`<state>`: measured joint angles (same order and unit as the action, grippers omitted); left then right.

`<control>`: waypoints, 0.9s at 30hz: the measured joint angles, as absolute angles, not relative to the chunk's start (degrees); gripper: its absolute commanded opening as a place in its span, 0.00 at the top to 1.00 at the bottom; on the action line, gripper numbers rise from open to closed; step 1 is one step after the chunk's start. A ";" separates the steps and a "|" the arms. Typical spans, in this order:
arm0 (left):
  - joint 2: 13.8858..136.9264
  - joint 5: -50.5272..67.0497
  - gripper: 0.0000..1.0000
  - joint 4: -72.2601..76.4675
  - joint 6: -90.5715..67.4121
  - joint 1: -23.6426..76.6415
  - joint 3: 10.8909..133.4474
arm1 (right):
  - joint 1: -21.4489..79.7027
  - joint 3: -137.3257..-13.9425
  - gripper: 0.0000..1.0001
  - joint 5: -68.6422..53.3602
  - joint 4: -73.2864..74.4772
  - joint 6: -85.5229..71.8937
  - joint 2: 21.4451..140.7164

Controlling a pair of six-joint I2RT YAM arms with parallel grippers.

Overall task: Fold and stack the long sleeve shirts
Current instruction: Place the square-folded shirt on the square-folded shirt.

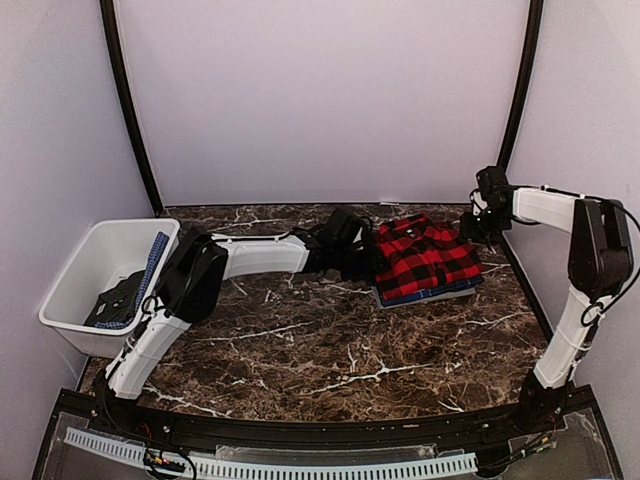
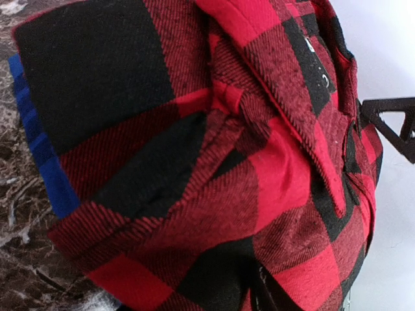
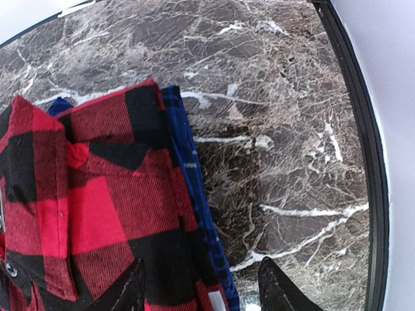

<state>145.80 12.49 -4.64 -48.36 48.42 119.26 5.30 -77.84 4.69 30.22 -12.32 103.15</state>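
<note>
**Two flannels stacked at the back right of the bench**

Top view: the red-and-black shirt (image 1: 425,255) is seen folded and laid on the blue plaid shirt (image 1: 432,294), of which only a strip along the near edge is shown. The stack is parked on the dark marble bench (image 1: 330,350), back right. The left fingers (image 1: 362,258) are placed right at the stack's left edge, and the right fingers (image 1: 478,230) just beside its right edge. A white bin (image 1: 70,275) is set at the far left, with some dark and blue cloth in it.

Left wrist view: the frame is pretty much filled by the red-and-black shirt (image 2: 194,162), collar included. A sliver of the blue plaid shirt (image 2: 39,155) is shown under its left side. Only one black finger tip (image 2: 389,123) is caught at the right, so released or clenched can't be told.

Right wrist view: the right fingers (image 3: 123,291) are spread wide, released, with nothing pinched. One is held over the red-and-black shirt (image 3: 97,194), the other over bare bench (image 3: 272,129), and the blue plaid shirt (image 3: 188,149) is seen peeking out between them.
</note>
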 measured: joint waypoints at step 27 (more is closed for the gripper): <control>145.36 12.21 0.42 -7.88 -45.01 45.78 121.78 | 4.43 -54.24 0.48 1.26 23.11 -19.92 85.71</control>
<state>145.36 12.21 -7.88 -45.01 45.78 121.78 4.43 -54.24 1.26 23.11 -19.92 85.71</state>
